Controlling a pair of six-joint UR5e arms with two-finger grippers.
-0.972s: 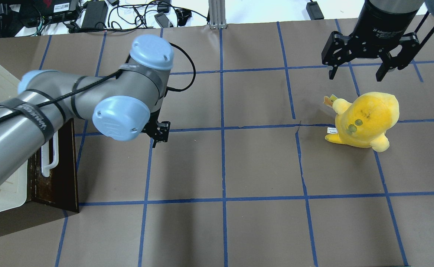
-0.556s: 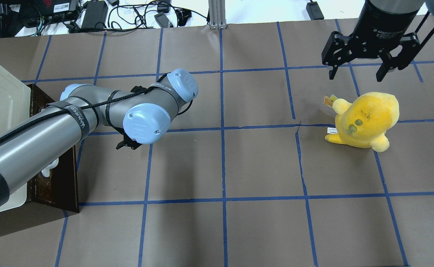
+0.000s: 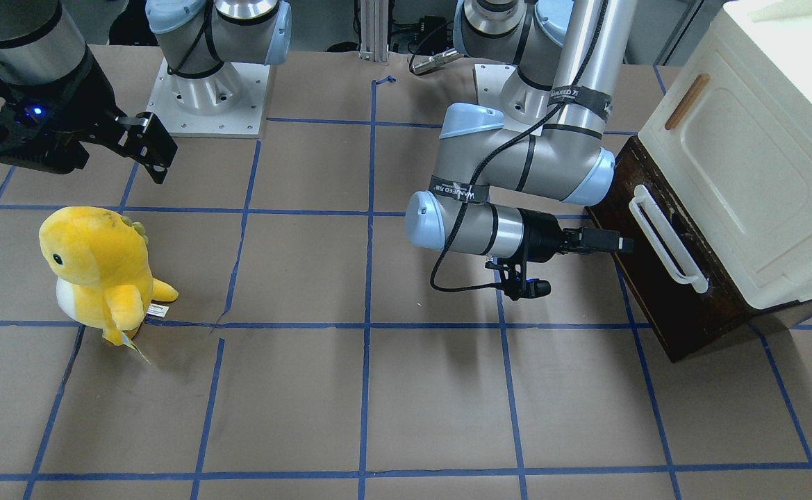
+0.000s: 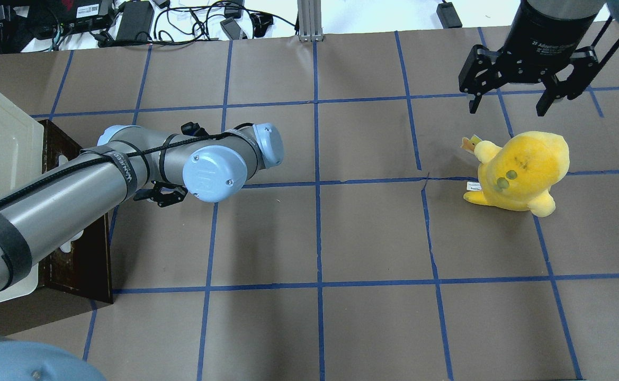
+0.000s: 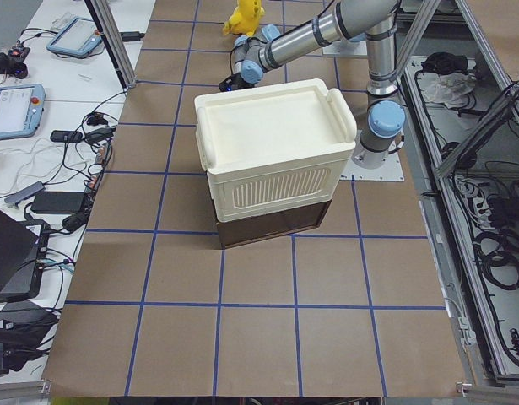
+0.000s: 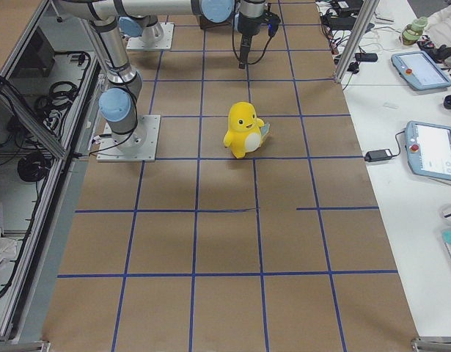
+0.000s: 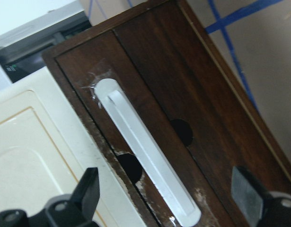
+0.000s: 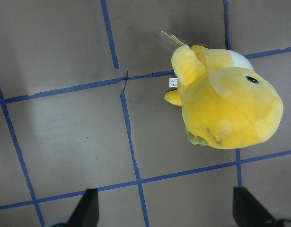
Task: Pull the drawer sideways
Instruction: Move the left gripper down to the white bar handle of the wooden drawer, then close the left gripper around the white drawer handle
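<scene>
The drawer has a dark brown wooden front and a long white bar handle, and sits under a cream cabinet. None of its inner walls show. My left gripper is open and empty, level with the handle and pointing at it, a short gap away. In the left wrist view the handle runs diagonally between my spread fingers, not touched. In the overhead view my left arm hides most of the drawer front. My right gripper is open and empty above the table's far right.
A yellow plush toy stands under my right gripper, also seen in the right wrist view. The cabinet door has a small tan handle. Cables and power bricks lie beyond the far edge.
My left arm has swung left and risen slightly, turning its wrist so the gripper faces the drawer front. The right arm and the plush toy have not moved.
</scene>
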